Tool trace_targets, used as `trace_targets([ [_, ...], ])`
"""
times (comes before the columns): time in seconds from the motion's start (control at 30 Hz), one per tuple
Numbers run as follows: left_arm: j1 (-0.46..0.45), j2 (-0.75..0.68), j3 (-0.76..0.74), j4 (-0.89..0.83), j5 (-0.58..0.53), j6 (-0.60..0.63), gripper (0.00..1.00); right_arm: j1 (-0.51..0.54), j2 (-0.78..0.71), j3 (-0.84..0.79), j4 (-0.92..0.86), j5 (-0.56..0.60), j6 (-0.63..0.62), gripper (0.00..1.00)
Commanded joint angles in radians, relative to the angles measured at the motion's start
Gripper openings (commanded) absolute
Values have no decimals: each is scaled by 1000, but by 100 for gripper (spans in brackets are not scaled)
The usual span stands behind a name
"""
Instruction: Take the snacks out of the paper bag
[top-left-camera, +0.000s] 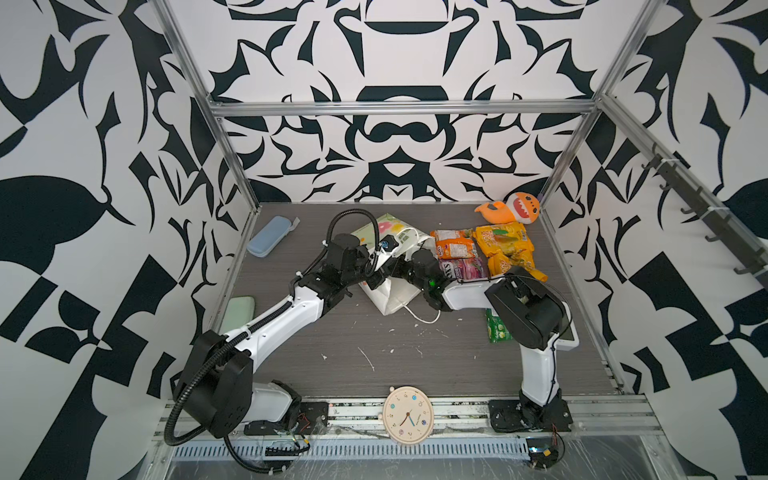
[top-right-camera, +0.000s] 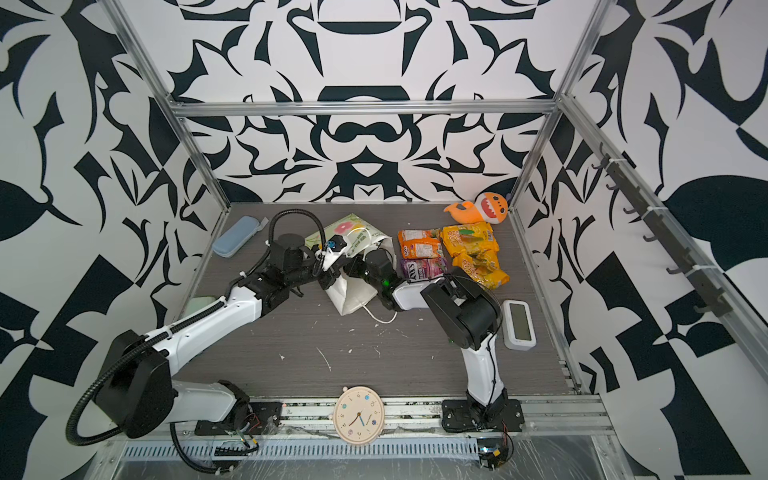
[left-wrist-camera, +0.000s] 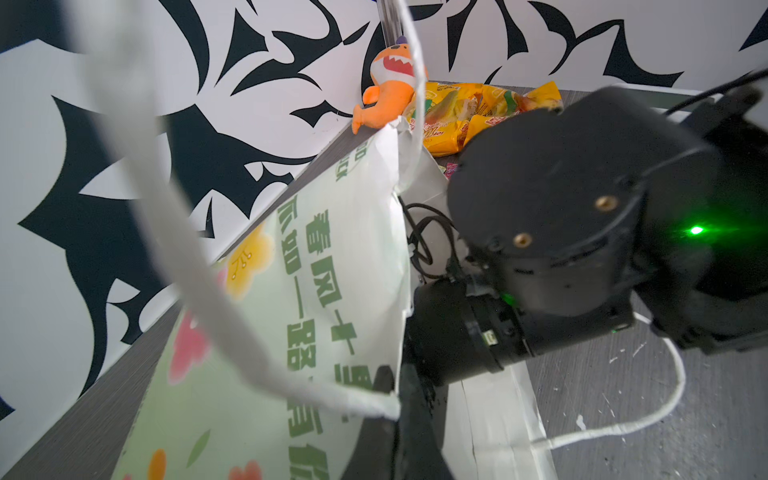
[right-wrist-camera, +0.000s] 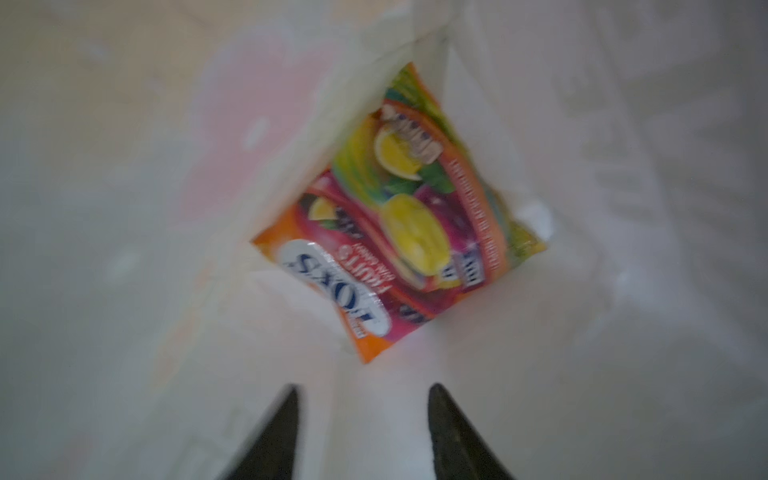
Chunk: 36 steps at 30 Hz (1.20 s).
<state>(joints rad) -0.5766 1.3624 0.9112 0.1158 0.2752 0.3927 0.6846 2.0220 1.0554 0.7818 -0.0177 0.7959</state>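
Note:
The paper bag (top-left-camera: 395, 297) lies mid-table with its mouth towards the right; it also shows in the other top view (top-right-camera: 353, 297). My left gripper (left-wrist-camera: 397, 374) is shut on the bag's rim (left-wrist-camera: 332, 257) and holds the mouth up. My right gripper (right-wrist-camera: 361, 388) is open inside the bag, its fingertips hidden in both top views. Just ahead of its fingertips an orange-red FOX'S packet (right-wrist-camera: 395, 224) lies at the bag's bottom. On the table right of the bag lie an orange packet (top-left-camera: 455, 245), two yellow packets (top-left-camera: 505, 241), a purple FOX'S packet (top-left-camera: 465, 268) and a green packet (top-left-camera: 496, 328).
An orange plush shark (top-left-camera: 511, 210) sits in the back right corner. A light-blue case (top-left-camera: 268, 237) lies at back left, a pale green pad (top-left-camera: 239, 311) by the left wall. A white digital clock (top-right-camera: 517, 318) lies at right, a round clock (top-left-camera: 408, 414) on the front rail.

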Motion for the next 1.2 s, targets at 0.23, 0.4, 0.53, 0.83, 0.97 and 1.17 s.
trace_targets([
  [0.23, 2, 6, 68, -48, 107, -2, 0, -37, 171, 259, 62, 24, 183, 76],
  [0.4, -8, 31, 97, -51, 148, 4, 0, -38, 231, 369, -46, -12, 301, 78],
  [0.53, -20, 54, 122, -50, 163, 11, 0, -40, 290, 418, -78, -19, 390, 81],
  [0.83, -63, 77, 159, -48, 185, 10, 0, -40, 461, 615, -86, -16, 477, 69],
  [0.97, -72, 67, 154, -48, 178, 9, 0, -40, 521, 676, -45, 42, 516, 28],
  [1.17, -72, 35, 106, -35, 124, 19, 0, -49, 506, 714, -38, 45, 491, 6],
])
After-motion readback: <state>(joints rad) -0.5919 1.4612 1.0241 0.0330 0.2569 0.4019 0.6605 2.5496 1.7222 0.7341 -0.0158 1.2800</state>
